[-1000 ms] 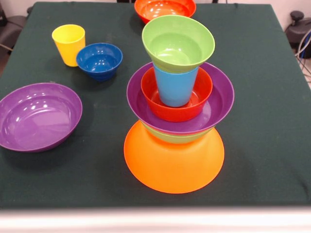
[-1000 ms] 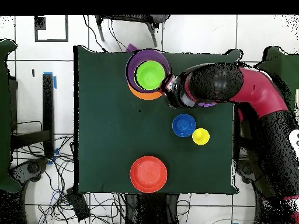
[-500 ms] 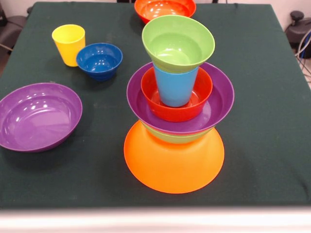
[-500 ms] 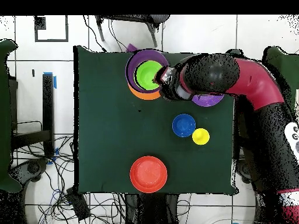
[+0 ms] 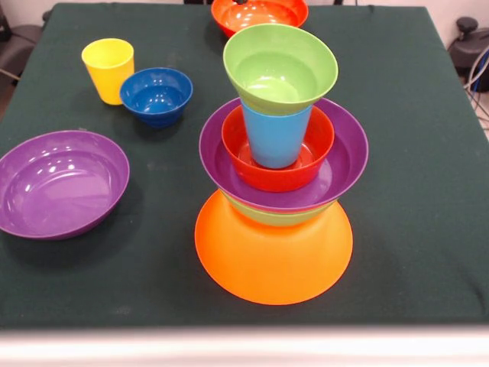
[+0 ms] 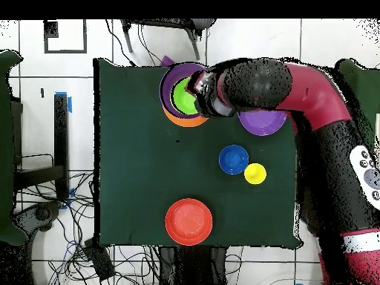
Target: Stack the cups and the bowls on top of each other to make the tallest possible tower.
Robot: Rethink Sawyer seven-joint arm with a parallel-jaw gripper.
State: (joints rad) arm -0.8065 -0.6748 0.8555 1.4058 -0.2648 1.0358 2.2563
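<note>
The tower stands on an upturned orange bowl (image 5: 273, 256). On it sit a green bowl (image 5: 275, 217), a purple bowl (image 5: 340, 164), a red-orange bowl (image 5: 309, 164), a light blue cup (image 5: 275, 138) and, on top, a green bowl (image 5: 280, 69). Loose on the table are a yellow cup (image 5: 108, 69), a dark blue bowl (image 5: 157, 95), a purple bowl (image 5: 61, 183) and a red-orange bowl (image 5: 260, 14). In the overhead view the arm's end with the gripper (image 6: 202, 87) hangs over the right part of the top green bowl (image 6: 181, 96). The front view shows only a dark tip of the gripper, at its top edge.
The red and black arm (image 6: 319, 89) reaches in from the right of the overhead view, over the table's far right corner. The loose purple bowl (image 6: 261, 122) lies just below it. The dark green table (image 6: 133, 163) has cables and floor tiles around it.
In the overhead view the arm has swung left until its end is over the tower, uncovering the loose purple bowl. No cup or bowl has moved.
</note>
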